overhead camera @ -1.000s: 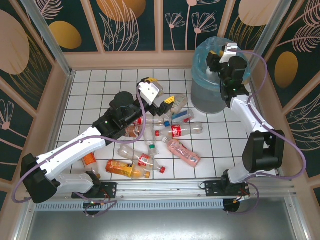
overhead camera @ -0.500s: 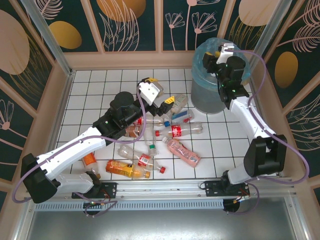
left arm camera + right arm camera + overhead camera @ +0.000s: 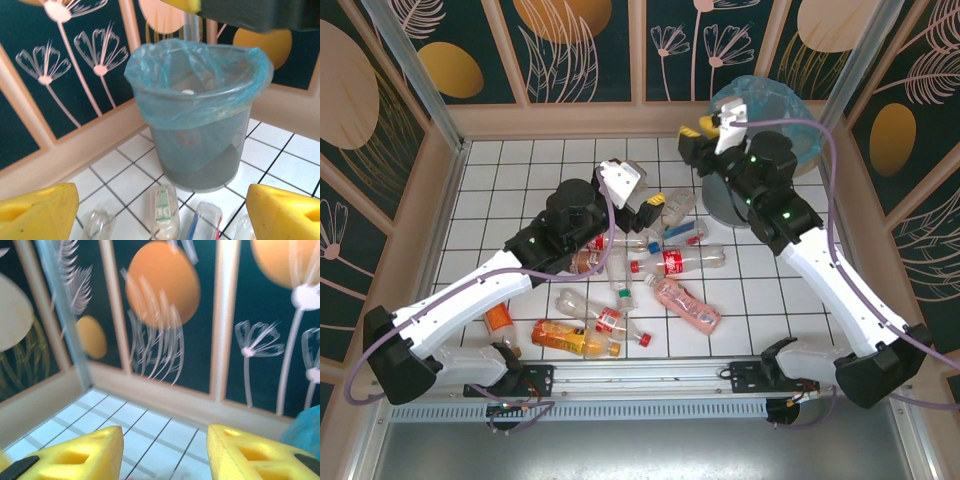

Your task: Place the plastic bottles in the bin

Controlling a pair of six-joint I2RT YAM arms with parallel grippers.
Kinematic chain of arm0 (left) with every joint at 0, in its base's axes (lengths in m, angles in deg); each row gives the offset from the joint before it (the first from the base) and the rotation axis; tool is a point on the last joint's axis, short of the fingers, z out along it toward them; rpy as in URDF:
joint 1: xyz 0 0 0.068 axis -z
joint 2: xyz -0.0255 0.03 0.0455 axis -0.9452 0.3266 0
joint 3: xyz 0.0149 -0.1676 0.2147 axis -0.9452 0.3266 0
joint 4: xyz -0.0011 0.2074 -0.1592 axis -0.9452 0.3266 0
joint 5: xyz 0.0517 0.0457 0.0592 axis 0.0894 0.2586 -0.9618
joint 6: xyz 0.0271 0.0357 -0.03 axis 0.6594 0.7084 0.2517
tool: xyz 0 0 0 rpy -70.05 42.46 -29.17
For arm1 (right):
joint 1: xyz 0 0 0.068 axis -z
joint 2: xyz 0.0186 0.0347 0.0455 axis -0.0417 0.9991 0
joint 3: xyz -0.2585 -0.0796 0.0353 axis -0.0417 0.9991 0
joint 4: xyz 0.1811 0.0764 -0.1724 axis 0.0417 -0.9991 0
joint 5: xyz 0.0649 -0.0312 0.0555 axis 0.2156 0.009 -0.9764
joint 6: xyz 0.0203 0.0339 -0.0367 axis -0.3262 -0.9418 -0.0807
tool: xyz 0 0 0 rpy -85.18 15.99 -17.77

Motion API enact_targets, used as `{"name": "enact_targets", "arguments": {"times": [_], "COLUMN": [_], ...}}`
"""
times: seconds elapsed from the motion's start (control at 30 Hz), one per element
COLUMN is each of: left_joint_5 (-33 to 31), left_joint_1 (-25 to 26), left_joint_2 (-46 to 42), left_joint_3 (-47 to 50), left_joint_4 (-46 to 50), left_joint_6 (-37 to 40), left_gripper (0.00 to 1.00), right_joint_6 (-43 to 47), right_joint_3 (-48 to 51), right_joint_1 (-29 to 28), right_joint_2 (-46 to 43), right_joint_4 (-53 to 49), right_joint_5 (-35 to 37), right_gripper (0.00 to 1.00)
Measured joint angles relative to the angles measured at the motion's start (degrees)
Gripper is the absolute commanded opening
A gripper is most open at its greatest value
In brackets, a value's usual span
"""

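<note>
Bottles (image 3: 685,260) lie heaped on tiles (image 3: 520,170) near the bin (image 3: 200,150) — left gripper (image 3: 160,212) spread wide, empty; right gripper (image 3: 165,452) parted, empty.

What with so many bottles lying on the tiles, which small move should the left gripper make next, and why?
Probably lower the left gripper onto the clear bottle. Its jaws stand open and empty, that bottle lies right below them, and the bin stands just beyond.
</note>
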Motion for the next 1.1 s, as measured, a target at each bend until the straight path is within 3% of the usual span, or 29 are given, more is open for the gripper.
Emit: {"name": "enact_targets", "arguments": {"times": [0.23, 0.43, 0.67, 1.1], "left_joint_5": [-10.1, -13.2, -12.1, 0.3], "left_joint_1": [0.0, 0.0, 0.0, -0.1], "left_joint_2": [-5.4, -9.8, -9.7, -12.2], "left_joint_3": [1.7, 7.7, 16.1, 22.9], "left_joint_4": [11.7, 20.9, 25.5, 25.5], "left_joint_6": [-12.2, -23.6, -33.3, -41.4], "left_gripper": [0.86, 0.85, 0.85, 0.83], "right_joint_6": [3.7, 0.8, -1.2, -2.5], "right_joint_3": [-0.5, -0.4, 1.0, 4.4], "right_joint_1": [-5.9, -7.3, -10.9, -16.0], "right_joint_2": [5.1, 10.9, 16.0, 24.7], "right_joint_4": [-15.5, -25.4, -30.1, -34.0], "right_joint_5": [-4.8, -6.7, -7.8, -7.8], "right_gripper": [0.46, 0.44, 0.42, 0.43]}}
